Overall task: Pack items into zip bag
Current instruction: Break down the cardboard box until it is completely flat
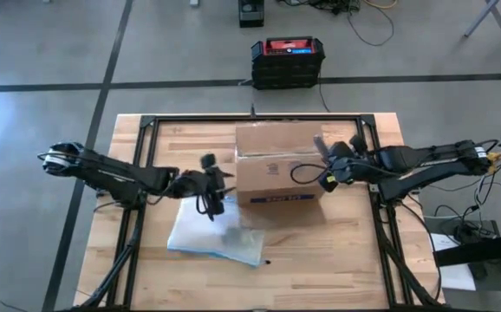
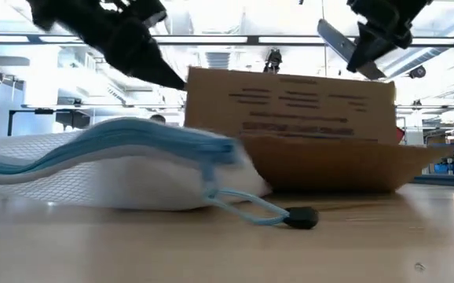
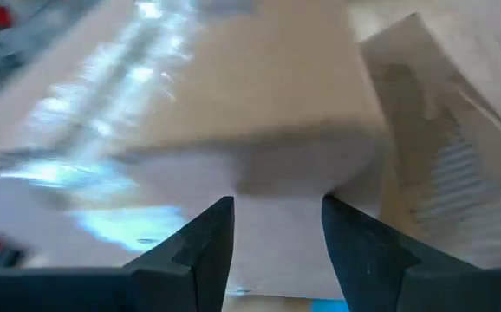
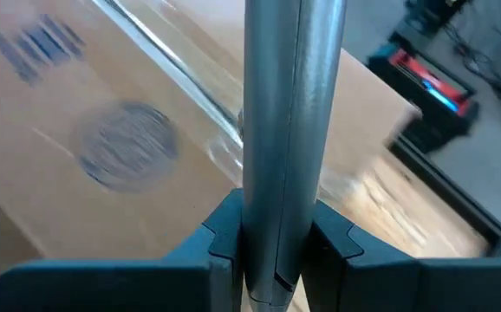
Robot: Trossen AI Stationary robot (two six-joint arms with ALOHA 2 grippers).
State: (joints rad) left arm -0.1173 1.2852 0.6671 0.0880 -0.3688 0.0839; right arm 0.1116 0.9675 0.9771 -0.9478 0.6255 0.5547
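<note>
the zip bag [image 1: 216, 238] lies flat on the wooden table [image 1: 337, 260], near the front edge and a little left of the middle, with its blue zip strip [image 2: 125, 141] on top and a small dark pull tab [image 2: 301, 217] resting on the wood beside it. behind the bag stands a brown cardboard box [image 1: 278, 173], around the centre of the table. the left gripper [image 1: 209, 201] hangs above the back edge of the bag, just left of the box; its two fingers [image 3: 200, 251] are apart with nothing between them. the right gripper [image 1: 323, 170] is above the right side of the box and is closed on a grey metal bar [image 4: 287, 130], which points away from it over the box top.
</note>
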